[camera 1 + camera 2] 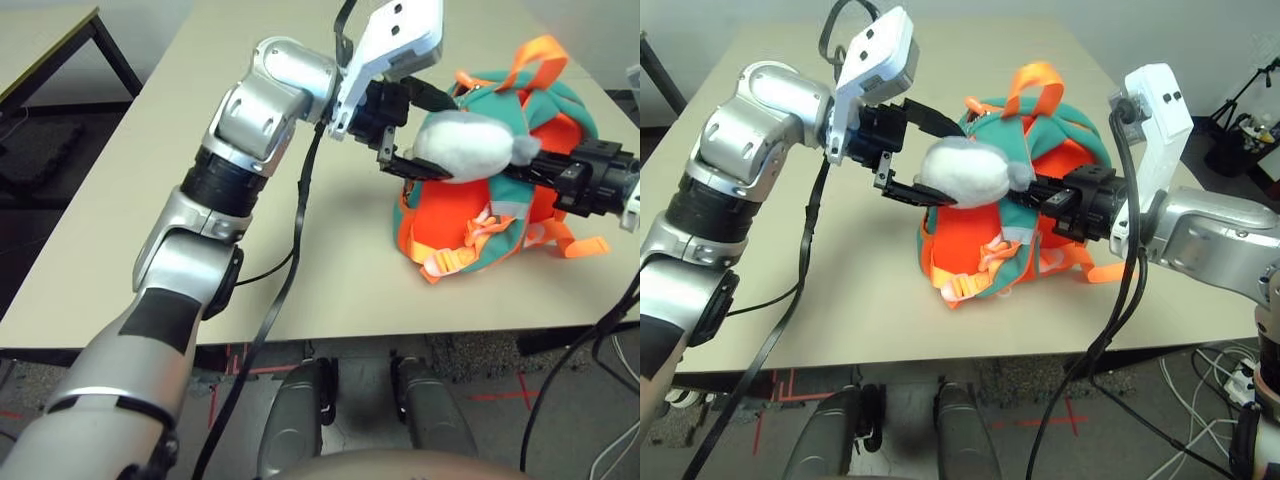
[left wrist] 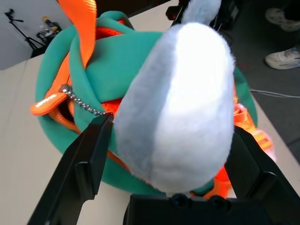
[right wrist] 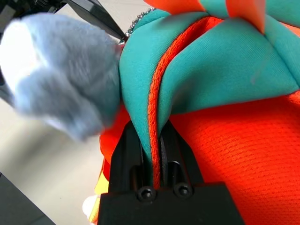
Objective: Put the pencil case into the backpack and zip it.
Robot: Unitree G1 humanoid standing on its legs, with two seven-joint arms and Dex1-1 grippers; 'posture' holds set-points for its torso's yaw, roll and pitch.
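The orange and teal backpack [image 1: 455, 215] lies on the beige table [image 1: 150, 220]. Its grey plush charm [image 1: 465, 145] hangs on a small chain [image 2: 82, 104] in front of it. My left gripper [image 2: 172, 125] is open, with one black finger [image 2: 89, 159] on each side of the charm. My right gripper [image 3: 152, 140] comes in from the right and is shut on a teal fold of the backpack along the orange zipper line [image 3: 157, 84]. An orange pull tab [image 2: 47, 103] sits at the chain's end. The pencil case is out of view.
Bare tabletop [image 1: 840, 300] stretches left of the backpack and toward the front edge. A beige side table [image 1: 50, 40] with dark legs stands at the back left. Cables [image 1: 1120, 330] hang off the right arm. A person's shoes [image 2: 283, 58] rest on the floor beyond the table.
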